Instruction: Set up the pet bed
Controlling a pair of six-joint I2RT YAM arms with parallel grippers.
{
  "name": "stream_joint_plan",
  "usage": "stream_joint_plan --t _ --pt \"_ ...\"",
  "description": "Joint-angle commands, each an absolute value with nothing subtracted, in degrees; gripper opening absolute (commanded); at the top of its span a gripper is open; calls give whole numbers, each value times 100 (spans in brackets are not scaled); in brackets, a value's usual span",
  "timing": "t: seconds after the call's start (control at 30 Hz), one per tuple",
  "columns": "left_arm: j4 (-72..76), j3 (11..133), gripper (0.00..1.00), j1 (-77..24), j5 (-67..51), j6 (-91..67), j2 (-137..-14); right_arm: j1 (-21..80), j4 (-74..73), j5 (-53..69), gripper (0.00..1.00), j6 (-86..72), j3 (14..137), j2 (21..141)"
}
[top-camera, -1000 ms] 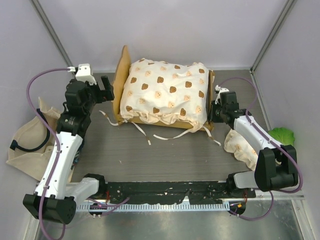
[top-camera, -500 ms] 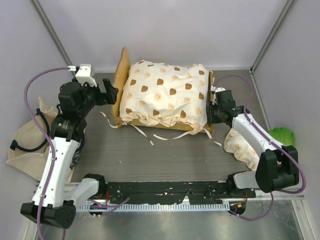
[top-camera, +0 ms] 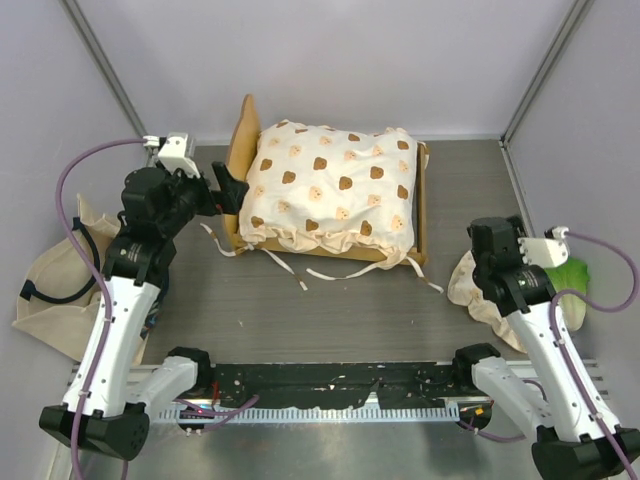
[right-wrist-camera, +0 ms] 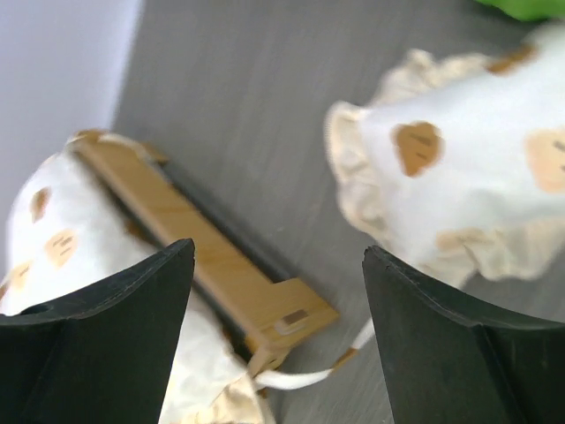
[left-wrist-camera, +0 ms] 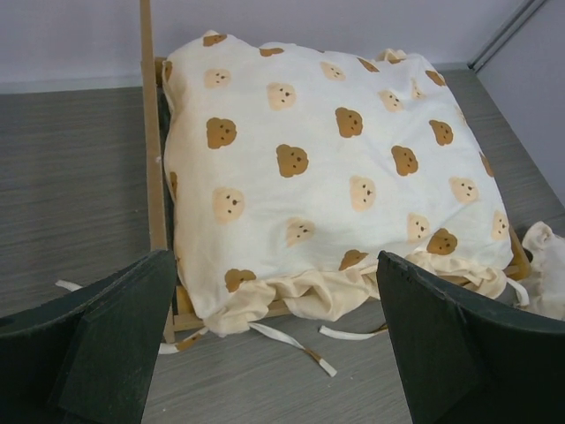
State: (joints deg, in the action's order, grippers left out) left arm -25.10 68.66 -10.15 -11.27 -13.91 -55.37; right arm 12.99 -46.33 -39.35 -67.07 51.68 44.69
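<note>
The bed [top-camera: 241,140] stood toward the back middle of the counter [top-camera: 350,315]. It was a light wooden frame, with a tall, thin headboard at its left end and a low rail at its right. A plump cream cushion [top-camera: 335,185] printed with brown bears filled it. The cloth was soft and creased, and it bunched into a frill along the near edge. Thin cream ties [top-camera: 285,265] trailed from that edge and lay limp on the grey, wood-grained counter.

The left gripper [top-camera: 232,187] hung in the air short of the headboard, its dark, blunt jaws spread wide with nothing between them. The right gripper [right-wrist-camera: 278,252] stood apart from the low rail, its jaws likewise released and empty, with the frame's near right corner showing beyond them.

Under the right arm lay a small pillow [top-camera: 478,290] in the same bear cloth, ruffled at its rim and set apart from the bed. A green lettuce toy [top-camera: 572,272] lay just past it by the right wall. A slumped beige bag [top-camera: 50,290] with black handles lay on the counter's left end.

A broad band of bare counter ran between the bed's near side and the arm bases. Behind the bed only a narrow strip remained before the back wall.
</note>
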Motion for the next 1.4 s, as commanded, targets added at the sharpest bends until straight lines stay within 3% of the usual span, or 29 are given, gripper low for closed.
stream_joint_plan --t 0.0,0.17,0.27,0.47,0.67,0.83,0.9,0.93,1.0,1.03,1.23,1.37 --pt "-2153 6838 100 -1046 -1354 -1828 -5572 1275 -6783 -5141 82 -10395 4931 4755" --pt "-2179 6855 100 -1046 -1415 -1934 -5607 766 -6803 -5045 90 -10696 4703 4877" --pt "-2241 6864 100 -1046 -1433 -1899 -5599 -85 -6409 -4686 93 -9900 4545 5079" --pt "-2294 6803 100 -1046 -1371 -1811 -5590 -1711 -5572 -3447 95 -8501 4526 5773" --pt "-2215 6741 100 -1046 -1371 -1837 -5642 -2276 -5151 -2672 93 -8429 3948 6038" --pt "-2241 6741 100 -1055 -1397 -1828 -5678 -2391 -4589 -2645 62 -8490 3595 6108" --pt "-2233 6733 100 -1055 -1389 -1819 -5669 -2391 -4352 -2654 55 -8464 3454 6091" --pt "-2232 6715 100 -1055 -1380 -1811 -5660 -2391 -4298 -2646 38 -8420 3428 6065" --pt "-2259 6706 100 -1055 -1362 -1811 -5643 -2391 -4263 -2515 17 -8210 3489 5977" --pt "-2259 6680 100 -1055 -1328 -1811 -5625 -2391 -4237 -2401 1 -7991 3515 5890" --pt "-2259 6671 100 -1055 -1292 -1802 -5590 -2382 -4034 -1601 1 -6972 3690 4642" --pt "-2259 6688 100 -1046 -1161 -1811 -5520 -2338 -3842 -1023 1 -5490 4497 4280"
